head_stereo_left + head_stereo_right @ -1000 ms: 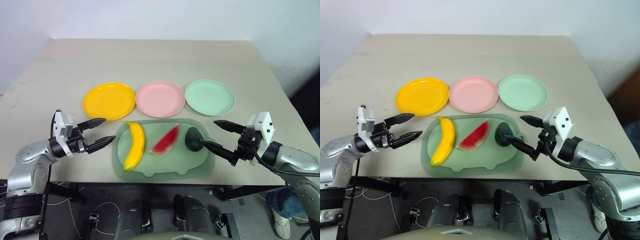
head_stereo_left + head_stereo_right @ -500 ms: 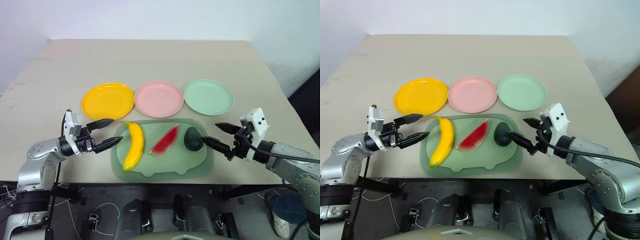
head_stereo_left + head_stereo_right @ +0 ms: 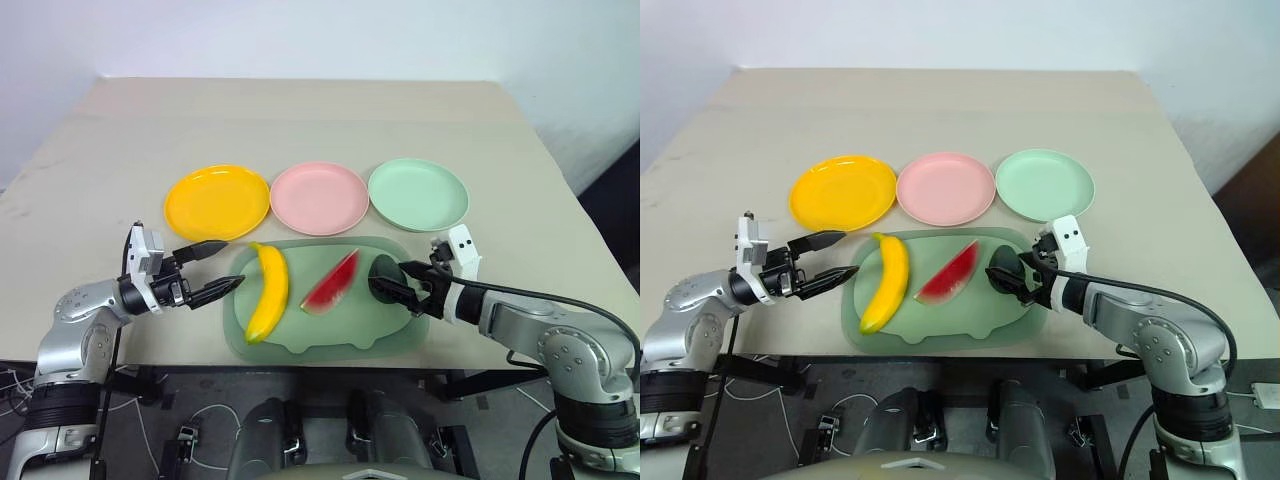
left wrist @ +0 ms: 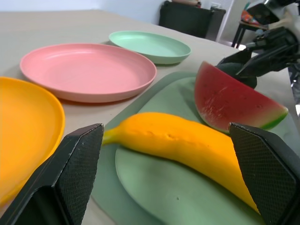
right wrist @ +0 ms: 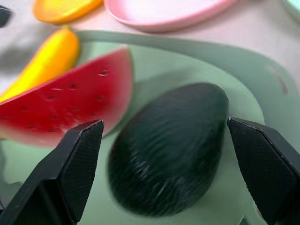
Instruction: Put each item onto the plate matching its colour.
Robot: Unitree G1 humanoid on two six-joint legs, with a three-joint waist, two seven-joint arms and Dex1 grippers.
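1. Three toy fruits lying on the large green board [image 3: 330,330] at the table's [image 3: 300,120] near edge: banana [image 3: 268,290] toward the left, watermelon wedge [image 3: 330,282] in the middle, dark green avocado [image 3: 383,277] at the right end.
2. None of the three on a plate yet.
3. Behind the board, set in a row: yellow plate [image 3: 217,201] on the left, pink plate [image 3: 320,197] in the middle, pale green plate [image 3: 418,193] on the right, all bare.
4. Right gripper [image 3: 1018,275] spread wide at the avocado, one black finger on either side of it; in the right wrist view, avocado [image 5: 168,147] seen between the two fingertips [image 5: 77,159] with a gap at each side, not clamped.
5. Left gripper [image 3: 222,267] spread wide too, empty, just off the board's left edge and pointing at the banana's stem end; in the left wrist view, banana [image 4: 183,145] lying between the two fingers [image 4: 70,173], apart from them, with the watermelon wedge [image 4: 229,101] beyond.
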